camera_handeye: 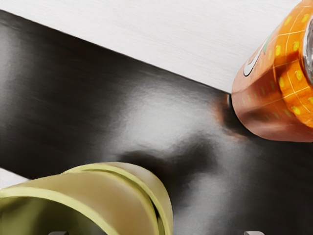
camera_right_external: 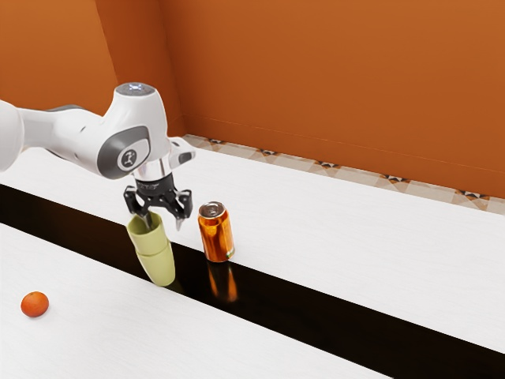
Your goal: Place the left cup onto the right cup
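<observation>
Cup seated in cup, pincer spread wide above the stack

The gripper (camera_right_external: 158, 215) is seen hanging right over the olive upper cup (camera_right_external: 147, 234), its fingers held well apart and nothing clamped between them. The upper cup is nested in the lower cup (camera_right_external: 162, 267), leaning slightly toward the exterior view's left. The stack is stood on the black strip (camera_right_external: 316, 308) of the white table (camera_right_external: 355, 229), just beside an upright orange can (camera_right_external: 216, 232). An orange ball (camera_right_external: 34, 304) is left well apart, at the exterior view's left.
</observation>
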